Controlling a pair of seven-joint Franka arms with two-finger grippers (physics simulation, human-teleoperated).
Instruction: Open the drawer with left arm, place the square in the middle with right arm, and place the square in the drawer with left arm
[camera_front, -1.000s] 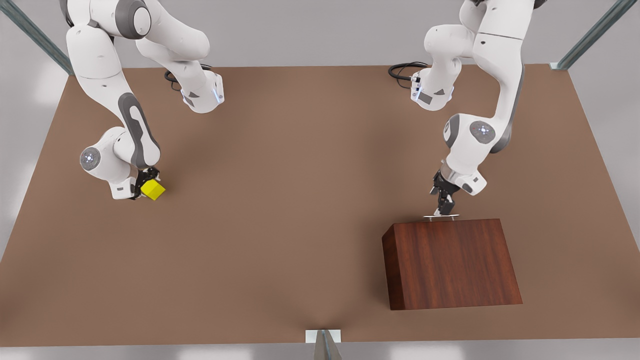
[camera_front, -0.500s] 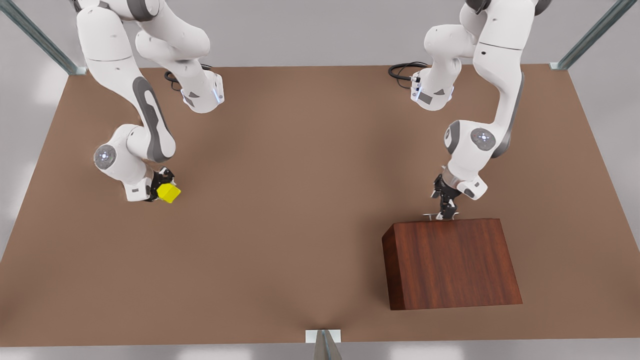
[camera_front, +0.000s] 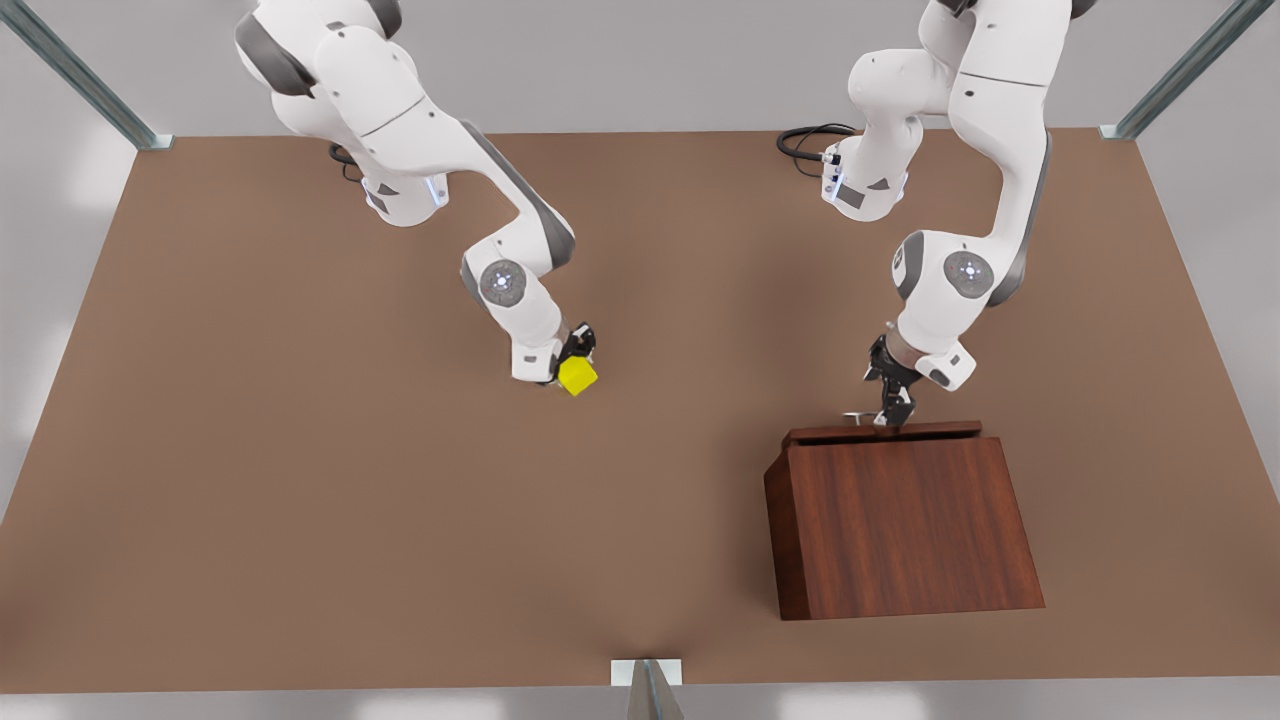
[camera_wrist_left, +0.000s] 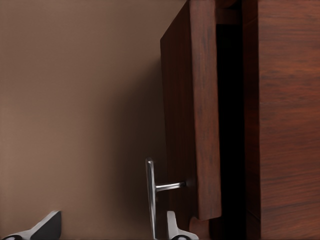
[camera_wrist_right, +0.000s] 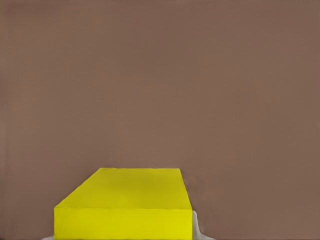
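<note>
The drawer (camera_front: 880, 432) of the dark wooden box (camera_front: 900, 525) stands slightly pulled out, toward the far side of the table. My left gripper (camera_front: 893, 412) is at its silver handle (camera_front: 858, 416). In the left wrist view the fingers stand open on either side of the handle (camera_wrist_left: 150, 195), one fingertip (camera_wrist_left: 175, 231) between the bar and the drawer front (camera_wrist_left: 192, 115). My right gripper (camera_front: 572, 365) is shut on the square (camera_front: 577, 376), a yellow cube (camera_wrist_right: 125, 205), held just above the middle of the brown tabletop (camera_front: 640, 420).
The box sits at the front view's right, near the front edge. Both arm bases (camera_front: 405, 195) (camera_front: 860, 190) and black cables (camera_front: 805, 140) are at the far edge. Metal frame posts (camera_front: 650, 690) stand at the table's edges.
My right arm has swung the yellow cube from the front view's left to the table's middle. The left gripper has drawn back and the drawer has slid out a little.
</note>
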